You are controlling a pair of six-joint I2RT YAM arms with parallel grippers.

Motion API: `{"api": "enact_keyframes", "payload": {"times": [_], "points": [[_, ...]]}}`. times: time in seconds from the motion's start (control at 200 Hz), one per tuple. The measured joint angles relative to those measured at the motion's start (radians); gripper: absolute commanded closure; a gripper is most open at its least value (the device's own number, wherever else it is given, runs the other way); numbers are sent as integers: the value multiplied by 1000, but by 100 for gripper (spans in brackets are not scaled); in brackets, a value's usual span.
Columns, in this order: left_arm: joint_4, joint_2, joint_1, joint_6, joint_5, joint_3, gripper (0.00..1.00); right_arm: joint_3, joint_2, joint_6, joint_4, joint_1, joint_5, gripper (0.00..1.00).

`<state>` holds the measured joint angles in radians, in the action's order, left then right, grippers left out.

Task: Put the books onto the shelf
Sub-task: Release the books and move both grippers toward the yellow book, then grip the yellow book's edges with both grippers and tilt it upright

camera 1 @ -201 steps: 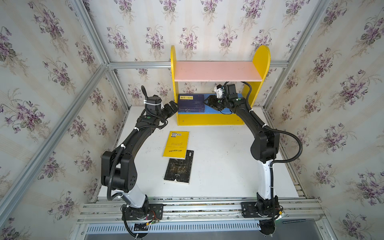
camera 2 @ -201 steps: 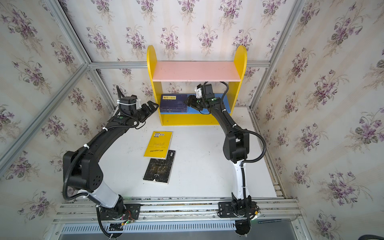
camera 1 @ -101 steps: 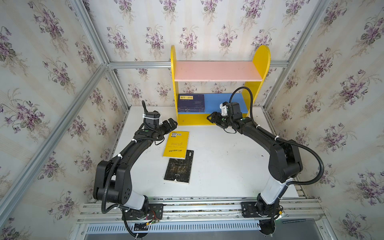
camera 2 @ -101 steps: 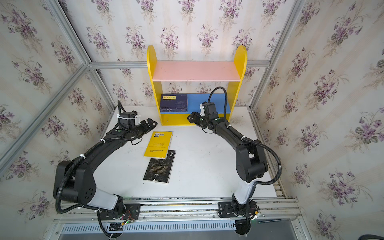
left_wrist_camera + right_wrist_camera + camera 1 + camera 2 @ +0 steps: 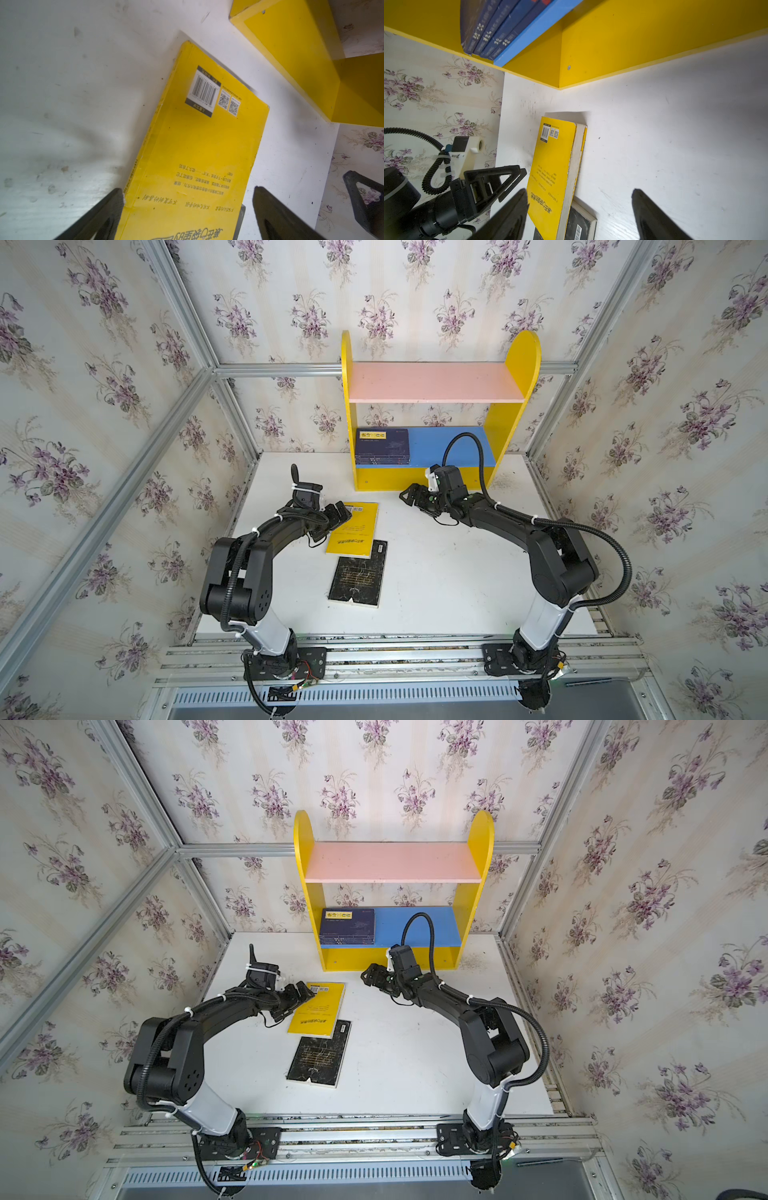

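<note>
The shelf (image 5: 432,383) (image 5: 392,863) stands at the table's back. Several navy books (image 5: 383,445) (image 5: 492,25) lie stacked at the left end of its blue lower board. A yellow book (image 5: 355,529) (image 5: 199,145) lies on the table, its near end resting over a black book (image 5: 359,576) (image 5: 579,224). My left gripper (image 5: 340,516) (image 5: 188,189) is open, its jaws both by the yellow book's spine edge. My right gripper (image 5: 409,497) (image 5: 579,190) hangs open and holds nothing, over the table in front of the shelf's base.
The pink upper board (image 5: 392,863) carries nothing, and the right part of the blue board (image 5: 453,443) is bare. Papered walls with metal frame bars close in the table (image 5: 436,593) on three sides. The two grippers are about two hands' widths apart.
The right gripper has drawn back out of the shelf's lower tier to the table in front and opened wider. The left gripper has moved from beside the shelf down to the yellow book.
</note>
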<state>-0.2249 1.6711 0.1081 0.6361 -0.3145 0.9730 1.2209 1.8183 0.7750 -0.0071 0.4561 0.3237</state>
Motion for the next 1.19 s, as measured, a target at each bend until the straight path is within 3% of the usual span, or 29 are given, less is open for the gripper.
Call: {"api": "enact_keyframes", "payload": {"times": [0.41, 0.8, 0.924, 1.194], "points": [[-4, 72, -10, -12, -63, 5, 1, 17, 216, 101, 138, 67, 61, 16], [-24, 128, -8, -65, -188, 89, 4, 121, 385, 235, 325, 130, 141, 31], [-22, 132, -8, -74, -248, 107, 12, 119, 402, 278, 364, 133, 145, 37], [60, 106, -5, -47, -378, 119, 48, 106, 405, 322, 377, 132, 146, 51]]}}
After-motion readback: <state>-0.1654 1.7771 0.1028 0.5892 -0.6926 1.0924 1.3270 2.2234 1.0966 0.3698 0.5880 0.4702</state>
